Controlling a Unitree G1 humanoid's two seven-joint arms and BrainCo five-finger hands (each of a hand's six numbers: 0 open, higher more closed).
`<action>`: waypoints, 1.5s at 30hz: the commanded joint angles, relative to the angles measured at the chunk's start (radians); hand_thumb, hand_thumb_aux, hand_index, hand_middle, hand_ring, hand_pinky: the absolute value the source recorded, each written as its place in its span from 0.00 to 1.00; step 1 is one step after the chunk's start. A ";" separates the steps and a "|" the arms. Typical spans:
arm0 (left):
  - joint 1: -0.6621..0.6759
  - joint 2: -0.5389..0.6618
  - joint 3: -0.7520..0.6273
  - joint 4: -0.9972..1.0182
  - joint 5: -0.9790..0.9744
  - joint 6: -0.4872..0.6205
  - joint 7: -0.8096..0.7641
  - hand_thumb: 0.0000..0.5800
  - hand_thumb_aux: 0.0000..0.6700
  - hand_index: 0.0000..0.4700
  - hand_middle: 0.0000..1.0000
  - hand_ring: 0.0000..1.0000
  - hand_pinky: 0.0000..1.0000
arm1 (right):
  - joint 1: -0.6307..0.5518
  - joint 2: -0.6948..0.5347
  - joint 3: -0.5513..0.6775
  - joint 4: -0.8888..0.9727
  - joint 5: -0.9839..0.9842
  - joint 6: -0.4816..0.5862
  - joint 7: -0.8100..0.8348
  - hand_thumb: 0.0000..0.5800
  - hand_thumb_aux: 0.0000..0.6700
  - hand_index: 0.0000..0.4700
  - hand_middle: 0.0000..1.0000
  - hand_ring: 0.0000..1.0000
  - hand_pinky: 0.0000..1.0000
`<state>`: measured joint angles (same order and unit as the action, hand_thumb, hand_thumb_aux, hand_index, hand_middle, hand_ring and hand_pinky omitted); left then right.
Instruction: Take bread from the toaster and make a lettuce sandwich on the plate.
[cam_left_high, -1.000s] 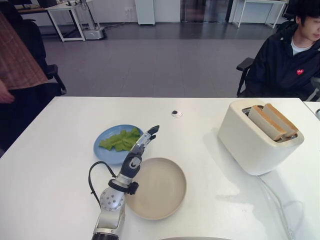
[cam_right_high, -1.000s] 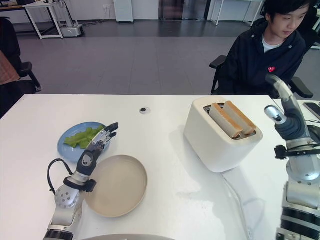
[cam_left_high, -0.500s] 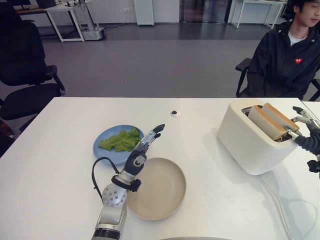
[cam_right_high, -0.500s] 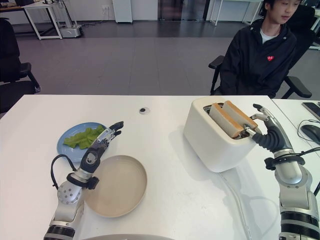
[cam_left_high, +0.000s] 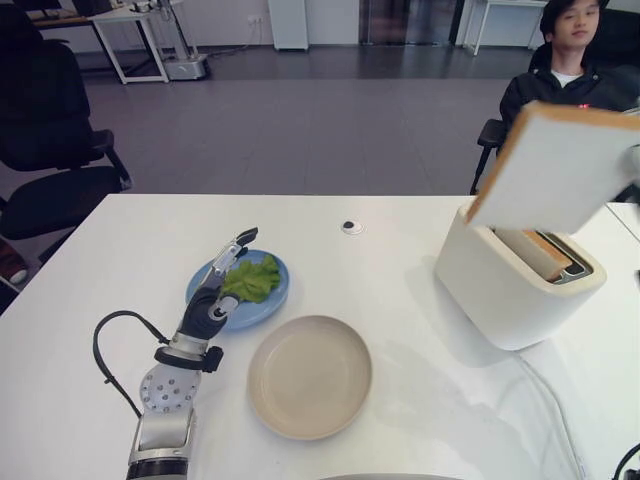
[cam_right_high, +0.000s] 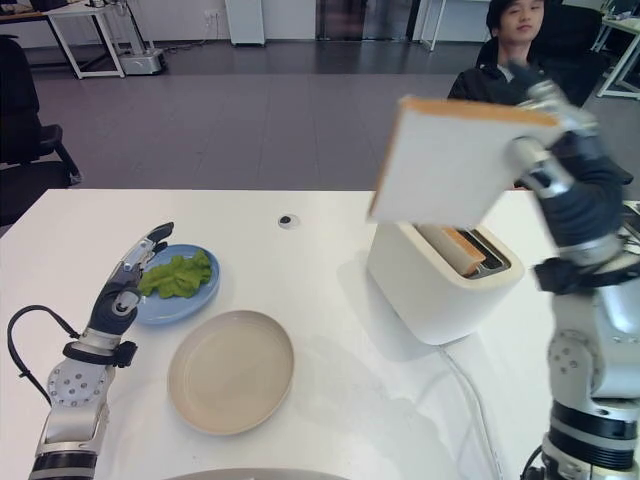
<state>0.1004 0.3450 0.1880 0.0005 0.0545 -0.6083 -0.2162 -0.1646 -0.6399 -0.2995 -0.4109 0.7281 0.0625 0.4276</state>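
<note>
Bread slice (cam_right_high: 445, 160) gripped at one edge by right hand (cam_right_high: 570, 175), high and tilted over toaster (cam_right_high: 430, 290) near right edge of table (cam_right_high: 330, 240); second slice (cam_right_high: 462, 248) in slot. Left hand (cam_right_high: 125, 290) flat, fingers straight, holding nothing, at left rim of blue plate (cam_right_high: 200, 302) with lettuce (cam_right_high: 178, 275). Beige plate (cam_right_high: 230, 372) bare near front edge. Grip apparently shallow: could slip on the carry across and land off the plate.

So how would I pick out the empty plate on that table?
Start at the white table with the toaster on its right. Left of the toaster, nearer the robot, lies a round beige plate. Unlike the blue plate just beyond it, which holds lettuce, it is bare.
</note>
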 joint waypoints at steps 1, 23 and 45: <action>-0.039 0.072 0.064 0.115 0.133 0.022 0.097 0.00 0.00 0.00 0.00 0.00 0.00 | -0.023 0.096 0.345 0.002 -0.057 0.177 0.080 1.00 1.00 1.00 0.00 0.00 0.00; -0.311 0.347 -0.241 0.635 0.790 0.274 0.552 0.00 0.00 0.00 0.00 0.00 0.00 | -0.121 0.359 0.778 0.412 -0.805 -0.140 0.068 0.00 0.00 0.00 0.00 0.00 0.00; -0.410 0.402 -0.409 0.828 0.711 0.225 0.646 1.00 1.00 1.00 0.00 0.00 0.00 | -0.080 0.383 0.771 0.374 -0.856 -0.236 0.091 0.00 0.00 0.00 0.00 0.00 0.00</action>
<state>-0.3238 0.7279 -0.2128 0.8520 0.7712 -0.3837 0.4284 -0.2501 -0.2564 0.4769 -0.0309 -0.1136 -0.1672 0.5176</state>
